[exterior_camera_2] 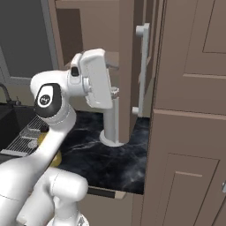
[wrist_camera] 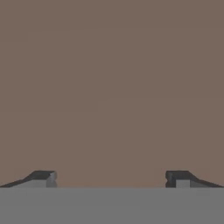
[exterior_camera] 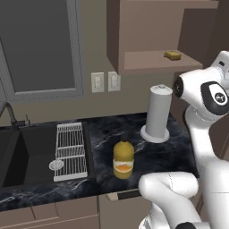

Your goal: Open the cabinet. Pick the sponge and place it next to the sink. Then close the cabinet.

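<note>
Our gripper (wrist_camera: pixel 112 179) has its jaws spread wide, nothing between them, facing flat brown wood. On the counter (exterior_camera: pixel 179 147) a bottle (exterior_camera: pixel 123 160) stands at 3 o'clock of the sink (exterior_camera: pixel 31 152). Farther back, at 1 o'clock, the sponge (exterior_camera: pixel 172 55) lies in the open cabinet (exterior_camera: pixel 147 27).

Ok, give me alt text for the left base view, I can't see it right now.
Open cabinet with the sponge on its shelf, above a dark marble counter. Below: paper towel roll, yellow bottle, and sink at left.
</note>
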Robot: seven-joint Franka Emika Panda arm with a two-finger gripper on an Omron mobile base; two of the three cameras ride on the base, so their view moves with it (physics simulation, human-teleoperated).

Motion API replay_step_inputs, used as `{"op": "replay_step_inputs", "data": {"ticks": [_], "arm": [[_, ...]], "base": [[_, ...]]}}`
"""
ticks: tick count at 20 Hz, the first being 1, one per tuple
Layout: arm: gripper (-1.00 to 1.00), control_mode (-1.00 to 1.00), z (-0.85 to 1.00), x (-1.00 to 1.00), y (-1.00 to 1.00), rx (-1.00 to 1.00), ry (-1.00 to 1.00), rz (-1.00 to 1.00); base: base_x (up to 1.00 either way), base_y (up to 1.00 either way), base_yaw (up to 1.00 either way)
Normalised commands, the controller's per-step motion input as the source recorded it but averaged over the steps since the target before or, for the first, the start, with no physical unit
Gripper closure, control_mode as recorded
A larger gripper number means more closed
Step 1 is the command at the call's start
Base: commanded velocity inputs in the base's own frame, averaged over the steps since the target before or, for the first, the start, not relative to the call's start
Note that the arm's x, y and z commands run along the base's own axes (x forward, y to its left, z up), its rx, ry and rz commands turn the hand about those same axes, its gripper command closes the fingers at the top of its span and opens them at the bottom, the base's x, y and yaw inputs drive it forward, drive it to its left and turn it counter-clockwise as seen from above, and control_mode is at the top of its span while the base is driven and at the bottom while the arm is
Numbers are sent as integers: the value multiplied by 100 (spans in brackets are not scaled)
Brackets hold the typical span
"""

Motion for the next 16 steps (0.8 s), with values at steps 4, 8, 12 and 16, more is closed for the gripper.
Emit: {"op": "replay_step_inputs", "data": {"ticks": [4,8,12,16], "arm": [[-100,-100,0,-10,75,16,-9,2],[-100,-100,0,-3,84,21,-17,4],[-100,-100,-5,7,71,36,-27,7],[-100,-100,-3,23,54,40,-28,4]], "base": [[0,0,0],[0,0,0],[0,0,0],[0,0,0]]}}
